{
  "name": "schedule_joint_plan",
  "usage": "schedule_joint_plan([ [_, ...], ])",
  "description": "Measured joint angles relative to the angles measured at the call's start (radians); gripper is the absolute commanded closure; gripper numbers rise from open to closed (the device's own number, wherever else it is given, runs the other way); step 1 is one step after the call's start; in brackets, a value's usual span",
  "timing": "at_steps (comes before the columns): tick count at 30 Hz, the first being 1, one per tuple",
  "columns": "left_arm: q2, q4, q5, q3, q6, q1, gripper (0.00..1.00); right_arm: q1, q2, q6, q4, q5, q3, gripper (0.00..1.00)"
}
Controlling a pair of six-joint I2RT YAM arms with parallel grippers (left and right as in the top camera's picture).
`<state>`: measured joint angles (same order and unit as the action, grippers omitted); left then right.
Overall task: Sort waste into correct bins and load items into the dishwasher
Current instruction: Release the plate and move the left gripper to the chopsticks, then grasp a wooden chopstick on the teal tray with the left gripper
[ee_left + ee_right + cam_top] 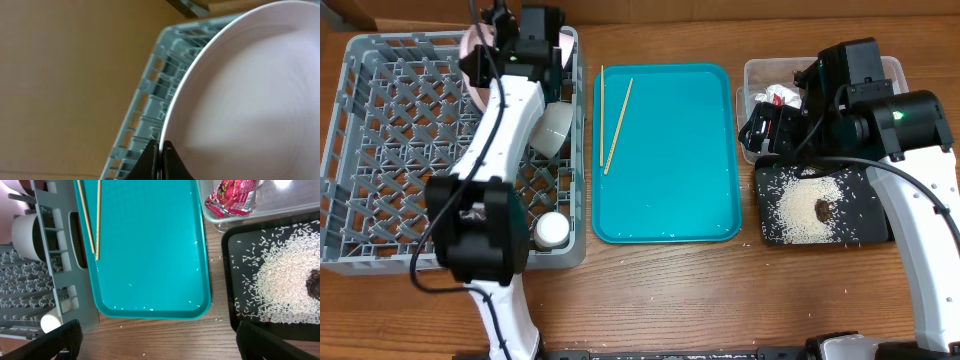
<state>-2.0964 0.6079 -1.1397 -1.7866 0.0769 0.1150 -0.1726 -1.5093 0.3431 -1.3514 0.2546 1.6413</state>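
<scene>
My left gripper (515, 40) is shut on the rim of the pale pink-white plate (250, 90), holding it on edge over the far right part of the grey dish rack (380, 150). The rack wall (150, 100) shows just behind the plate. A pale bowl (552, 125) and the white cup (552, 230) sit in the rack. Two chopsticks (615, 120) lie on the teal tray (670, 200). My right gripper (767, 128) is open and empty, above the clear tub (752, 75) holding the red-and-white wrapper (232, 197). Rice (805, 205) and a brown lump (823, 209) lie on the black tray (870, 235).
A few rice grains lie scattered on the teal tray (150, 245) and on the wooden table in front of it (150, 335). The rack's right wall (60, 270) stands close beside the teal tray. My left arm stretches across the right side of the rack.
</scene>
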Motion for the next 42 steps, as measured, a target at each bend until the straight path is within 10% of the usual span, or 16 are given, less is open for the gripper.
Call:
schedule_joint_plan([
  [1, -0.017, -0.003, 0.003, 0.0, 0.0, 0.0, 0.85, 0.0, 0.0, 0.0, -0.001, 0.0, 0.0, 0.0],
  [3, -0.042, -0.007, -0.008, 0.0, -0.002, 0.0, 0.33, 0.0, 0.0, 0.0, 0.0, 0.0, 0.0, 0.0],
  [7, -0.053, -0.024, 0.01, 0.0, -0.004, -0.001, 0.03, 0.0, 0.0, 0.0, -0.002, 0.0, 0.0, 0.0],
  [14, -0.044, 0.091, 0.212, -0.007, -0.018, 0.0, 0.0, 0.0, 0.0, 0.0, 0.019, -0.001, 0.0, 0.0],
  [30, 0.405, 0.397, 1.193, -0.149, -0.049, 0.227, 0.0, 0.0, 0.0, 0.0, 0.042, 0.0, -0.001, 0.0],
  [42, 0.089, 0.364, 1.124, -0.1, -0.299, 0.265, 0.11, 0.0, 0.0, -0.004, 0.042, 0.0, -0.001, 0.0],
])
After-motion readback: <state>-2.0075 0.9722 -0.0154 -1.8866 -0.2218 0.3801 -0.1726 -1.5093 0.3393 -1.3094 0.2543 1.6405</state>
